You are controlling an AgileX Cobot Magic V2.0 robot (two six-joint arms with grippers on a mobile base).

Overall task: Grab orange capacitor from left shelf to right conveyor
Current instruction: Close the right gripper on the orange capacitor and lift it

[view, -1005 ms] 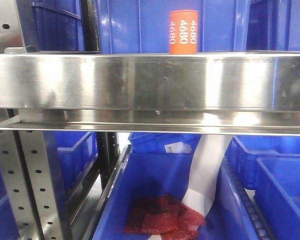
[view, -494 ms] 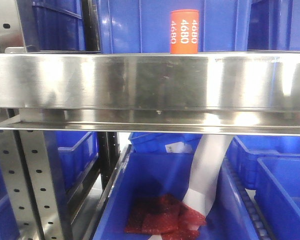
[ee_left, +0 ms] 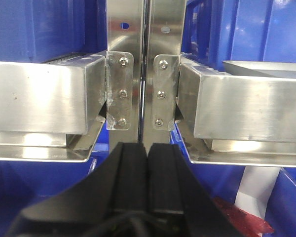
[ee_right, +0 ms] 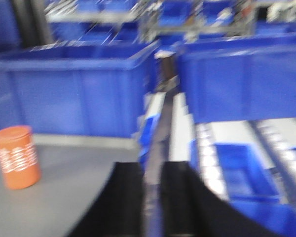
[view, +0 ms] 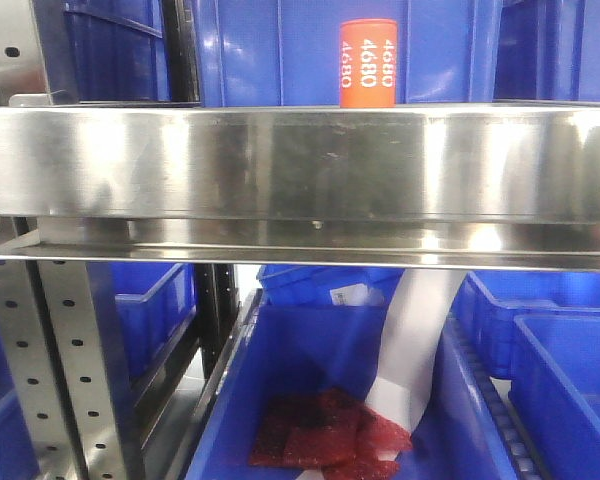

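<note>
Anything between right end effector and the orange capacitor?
Nothing visible. In the blurred right wrist view, only bare grey shelf surface lies between the right end effector and the orange capacitor.

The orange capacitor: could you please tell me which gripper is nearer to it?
Right. The right gripper has the orange capacitor to its left; the left gripper faces a shelf upright, capacitor unseen.

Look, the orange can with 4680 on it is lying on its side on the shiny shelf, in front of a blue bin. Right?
Not lying down. The orange can stands upright on the shiny shelf, in front of a blue bin. The front-facing view shows it.
</note>
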